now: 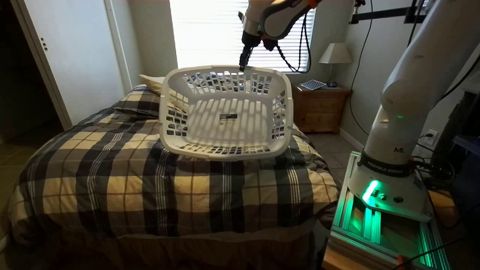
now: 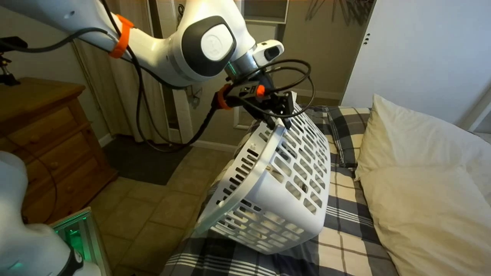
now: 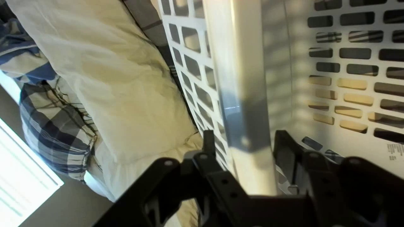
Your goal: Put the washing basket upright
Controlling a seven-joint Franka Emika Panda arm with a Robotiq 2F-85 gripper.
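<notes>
The white washing basket [image 1: 232, 131] lies tipped on its side on the bed. Its open mouth faces the camera in an exterior view, and its bottom panel shows inside. In an exterior view the basket [image 2: 291, 203] leans, with its slotted side up and its rim slanting. My gripper [image 1: 243, 67] is at the top edge of the rim, also in an exterior view [image 2: 279, 123]. In the wrist view the gripper [image 3: 242, 140] has one finger on each side of the basket's rim [image 3: 241, 69]. The fingers are apart, with a gap visible beside the left finger.
A plaid bedspread [image 1: 142, 187] covers the bed. Pale pillows [image 2: 425, 191] lie behind the basket, also in the wrist view [image 3: 120, 88]. A wooden nightstand [image 1: 320, 108] with a lamp [image 1: 335, 54] stands by the window. A wooden dresser [image 2: 57, 153] stands beyond the robot base.
</notes>
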